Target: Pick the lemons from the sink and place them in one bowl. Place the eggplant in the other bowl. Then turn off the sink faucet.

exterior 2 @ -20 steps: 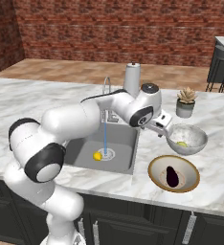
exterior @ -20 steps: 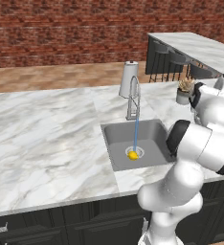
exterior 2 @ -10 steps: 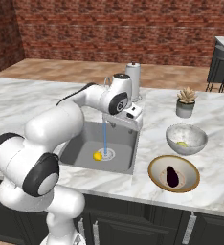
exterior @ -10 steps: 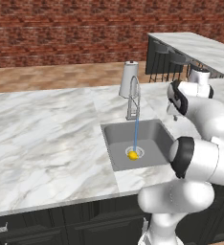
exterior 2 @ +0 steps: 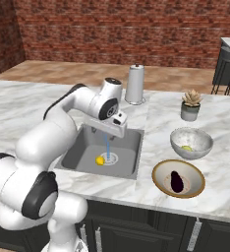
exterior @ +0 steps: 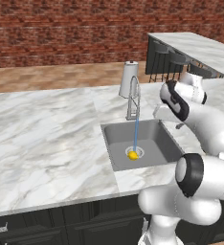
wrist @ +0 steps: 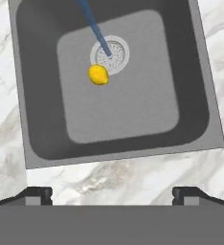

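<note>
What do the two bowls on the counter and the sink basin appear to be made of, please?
Deep bowl: speckled pale grey, likely stone or ceramic. Shallow bowl: tan rim, pale cream inside, probably wood. Sink: matte, even grey, seemingly metal, though the rendering leaves it open.

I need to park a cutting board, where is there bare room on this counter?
The marble left of the sink is bare to the counter's end. Right of the sink is crowded: grey bowl, wooden bowl and potted plant sit close together.

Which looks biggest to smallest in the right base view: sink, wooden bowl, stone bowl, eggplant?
1. sink
2. wooden bowl, nearer the camera, so its lead over the next is unsure
3. stone bowl
4. eggplant
</note>
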Available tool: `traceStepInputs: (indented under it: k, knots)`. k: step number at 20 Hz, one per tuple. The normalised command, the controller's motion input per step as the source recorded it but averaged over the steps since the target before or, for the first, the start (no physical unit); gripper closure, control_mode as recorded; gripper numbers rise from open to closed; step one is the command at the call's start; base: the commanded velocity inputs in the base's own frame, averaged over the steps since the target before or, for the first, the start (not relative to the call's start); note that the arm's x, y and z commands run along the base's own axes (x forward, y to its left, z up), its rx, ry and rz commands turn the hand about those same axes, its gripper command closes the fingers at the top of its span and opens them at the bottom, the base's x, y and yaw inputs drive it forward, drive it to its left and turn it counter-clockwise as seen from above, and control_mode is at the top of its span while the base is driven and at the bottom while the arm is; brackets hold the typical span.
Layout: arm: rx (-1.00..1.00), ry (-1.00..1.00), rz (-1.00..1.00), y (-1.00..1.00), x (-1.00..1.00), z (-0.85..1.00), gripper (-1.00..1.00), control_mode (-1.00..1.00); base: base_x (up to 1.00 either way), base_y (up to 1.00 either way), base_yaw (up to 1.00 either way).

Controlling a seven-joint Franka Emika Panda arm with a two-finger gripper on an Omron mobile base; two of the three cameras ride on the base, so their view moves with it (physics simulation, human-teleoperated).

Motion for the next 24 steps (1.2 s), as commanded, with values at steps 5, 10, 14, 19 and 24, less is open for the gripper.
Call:
traceStepInputs:
  k: [5,10,14,19,24]
  knots:
    - [-0.03,-0.14,0.18,0.82,-0.05,-0.47,-1.00,-1.00,0.00,0.00,0.00]
    - [-0.15,-0.02,0.08,0.60,0.32,-0.25,-1.00,-1.00,0.00,0.00,0.00]
    - [-0.16,-0.01,0.03,0.36,0.47,-0.30,-1.00,-1.00,0.00,0.00,0.00]
    - [-0.11,0.06,-0.04,0.01,0.68,-0.19,-1.00,-1.00,0.00,0.00,0.00]
    - [-0.04,0.01,-0.19,0.00,0.43,-0.51,-1.00,-1.00,0.00,0.00,0.00]
